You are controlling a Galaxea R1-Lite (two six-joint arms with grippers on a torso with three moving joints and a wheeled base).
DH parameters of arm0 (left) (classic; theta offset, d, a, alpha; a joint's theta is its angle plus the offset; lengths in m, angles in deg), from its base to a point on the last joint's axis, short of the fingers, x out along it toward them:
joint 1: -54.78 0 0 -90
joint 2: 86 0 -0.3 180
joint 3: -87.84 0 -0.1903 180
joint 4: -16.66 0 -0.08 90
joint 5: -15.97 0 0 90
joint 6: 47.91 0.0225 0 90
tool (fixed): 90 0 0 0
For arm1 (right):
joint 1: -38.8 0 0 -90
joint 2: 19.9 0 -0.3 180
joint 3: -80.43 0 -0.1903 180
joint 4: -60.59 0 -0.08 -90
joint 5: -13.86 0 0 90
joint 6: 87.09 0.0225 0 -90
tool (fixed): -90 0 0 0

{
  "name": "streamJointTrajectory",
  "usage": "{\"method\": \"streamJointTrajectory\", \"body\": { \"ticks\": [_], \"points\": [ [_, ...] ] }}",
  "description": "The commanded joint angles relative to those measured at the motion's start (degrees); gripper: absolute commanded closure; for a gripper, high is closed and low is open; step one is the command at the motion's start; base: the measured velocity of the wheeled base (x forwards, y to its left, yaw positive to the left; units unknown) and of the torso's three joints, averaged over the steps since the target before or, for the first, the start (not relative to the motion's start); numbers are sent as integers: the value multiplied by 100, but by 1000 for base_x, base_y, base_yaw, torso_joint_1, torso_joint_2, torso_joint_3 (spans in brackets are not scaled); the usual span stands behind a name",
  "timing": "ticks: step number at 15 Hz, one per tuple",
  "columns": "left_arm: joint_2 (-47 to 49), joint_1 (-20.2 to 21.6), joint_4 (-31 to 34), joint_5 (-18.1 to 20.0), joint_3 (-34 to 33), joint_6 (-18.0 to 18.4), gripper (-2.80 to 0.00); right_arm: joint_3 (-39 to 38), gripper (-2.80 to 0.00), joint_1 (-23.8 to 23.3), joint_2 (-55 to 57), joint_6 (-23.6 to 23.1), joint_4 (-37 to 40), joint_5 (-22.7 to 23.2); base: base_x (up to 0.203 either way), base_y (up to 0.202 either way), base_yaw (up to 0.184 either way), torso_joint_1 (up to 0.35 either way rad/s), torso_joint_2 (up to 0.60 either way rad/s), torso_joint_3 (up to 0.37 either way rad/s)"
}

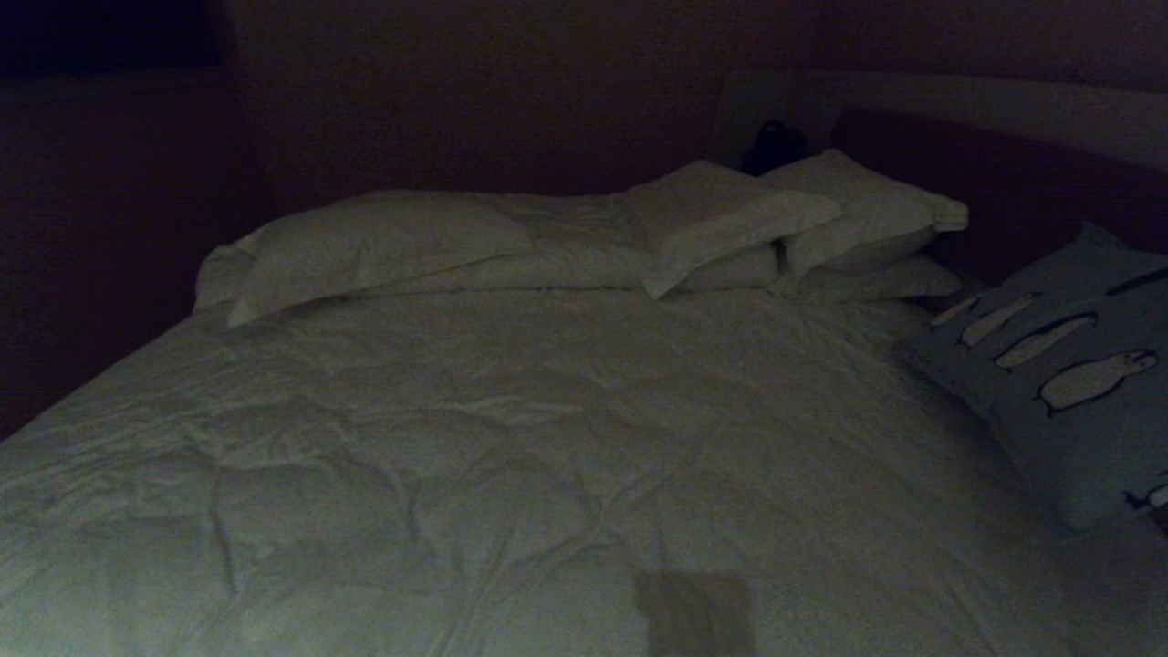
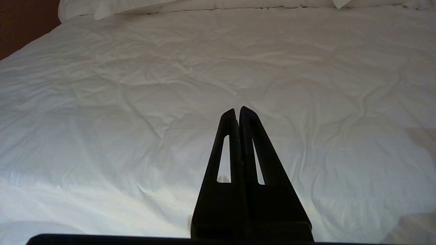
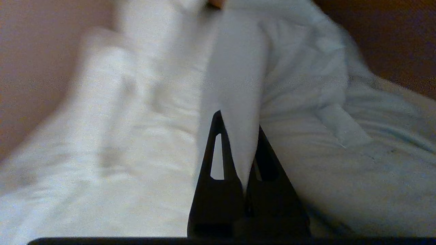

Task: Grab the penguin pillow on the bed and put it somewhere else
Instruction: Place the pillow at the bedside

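The left gripper (image 2: 237,110) is parked low over the near part of the bed (image 1: 511,438), its fingers pressed together on nothing, pointing across the wrinkled duvet toward the far pillows. The right gripper (image 3: 238,129) is outside the head view; in its own wrist view its two black fingers are closed on a thin pale fold of fabric that rises between them, and this looks like the edge of the pillow (image 1: 1058,365), though no print shows there to confirm it. In the head view the pillow sits at the right edge of the bed, tilted up with its penguin face toward the camera, its far corner near the dark headboard (image 1: 1013,182). It should handle as a light, soft, floppy thing: a pinch on a seam or corner will hold it, but the body is likely to sag and swing, and thin cloth could slip from closed fingers. A deeper bite on a corner would probably be safer. Farther off, the white pillows (image 1: 730,228) lie stacked at the head of the bed, well apart from the pillow's path toward the open middle of the duvet. A small dark object (image 1: 774,146) stands behind them, too dim to identify.
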State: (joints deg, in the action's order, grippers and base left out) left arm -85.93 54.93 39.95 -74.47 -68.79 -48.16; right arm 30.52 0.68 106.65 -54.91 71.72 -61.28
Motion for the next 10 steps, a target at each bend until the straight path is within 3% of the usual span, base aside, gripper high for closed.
{"method": "streamJointTrajectory", "body": {
  "ticks": [1,6,10],
  "points": [
    [1,2,-1,0,0,-2,0,27,0,4,275,-219,671,-652,0,0,0,0,0,0],
    [1,2,-1,0,0,-2,0,94,0,20,472,93,827,392,0,0,0,0,0,0],
    [1,2,-1,0,0,-2,0,111,0,19,359,254,837,539,0,0,0,0,0,0]
  ]
}}
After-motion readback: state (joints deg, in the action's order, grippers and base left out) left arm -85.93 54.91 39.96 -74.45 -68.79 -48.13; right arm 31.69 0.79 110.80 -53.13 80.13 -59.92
